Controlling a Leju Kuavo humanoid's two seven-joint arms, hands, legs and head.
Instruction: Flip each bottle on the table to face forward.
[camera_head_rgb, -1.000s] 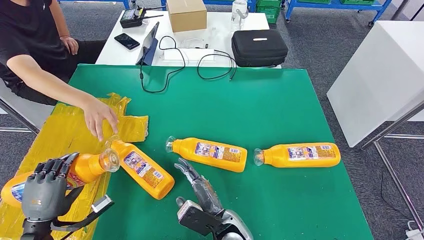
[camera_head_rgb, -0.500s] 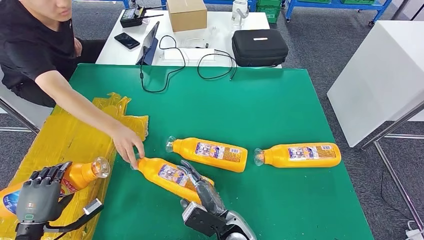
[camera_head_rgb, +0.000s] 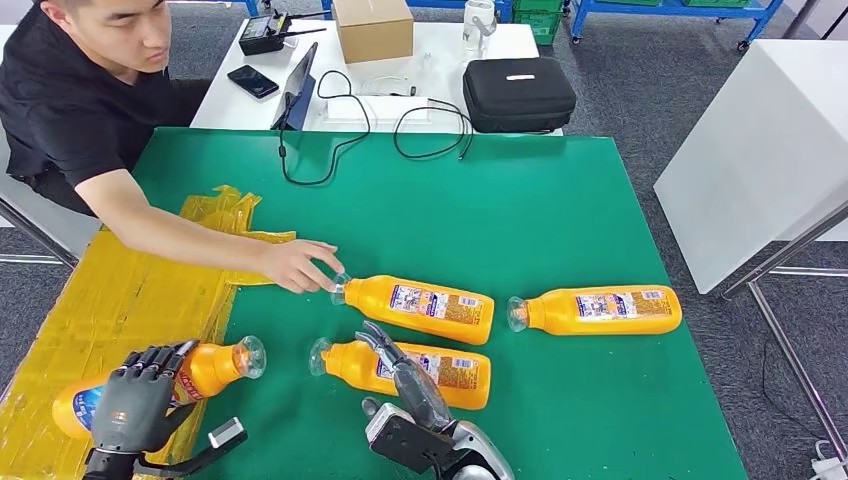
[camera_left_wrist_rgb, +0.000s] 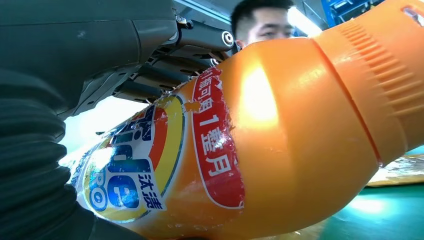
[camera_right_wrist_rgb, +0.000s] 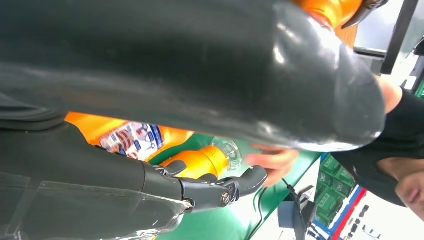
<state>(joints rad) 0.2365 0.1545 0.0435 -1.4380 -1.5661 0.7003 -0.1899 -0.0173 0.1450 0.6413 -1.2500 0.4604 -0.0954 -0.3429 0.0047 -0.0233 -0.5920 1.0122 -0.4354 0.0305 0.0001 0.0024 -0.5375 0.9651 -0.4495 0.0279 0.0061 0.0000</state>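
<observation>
At the far left, a bottle on the yellow sheet (camera_head_rgb: 120, 300) is grasped around its body by the left hand (camera_head_rgb: 135, 400); this held bottle (camera_head_rgb: 200, 368) lies on its side with its clear cap end pointing toward the green counter (camera_head_rgb: 560, 200), and in the left wrist view its front label is seen turned toward the palm. A slip could follow if the hand is rolled too quickly, since the smooth orange body is clasped near its wider end only.

Next to the right, a person's hand (camera_head_rgb: 300, 266) is laid at the cap of the middle bottle (camera_head_rgb: 420, 306). A collision could be caused if either robot arm is swung while that hand is on the counter.

Below it, the near bottle (camera_head_rgb: 440, 368) lies on its side with a small-print label upward. The right hand (camera_head_rgb: 400, 375) is rested over it with fingers extended along its top; whether it is actually grasped cannot be told from the pictures. The bottle could be pushed into the middle bottle just beyond it, or rolled off the near edge, if pressure is applied without a firm hold.

At the far right, the last bottle (camera_head_rgb: 600, 309) lies on its side, well apart from both hands and untouched.
</observation>
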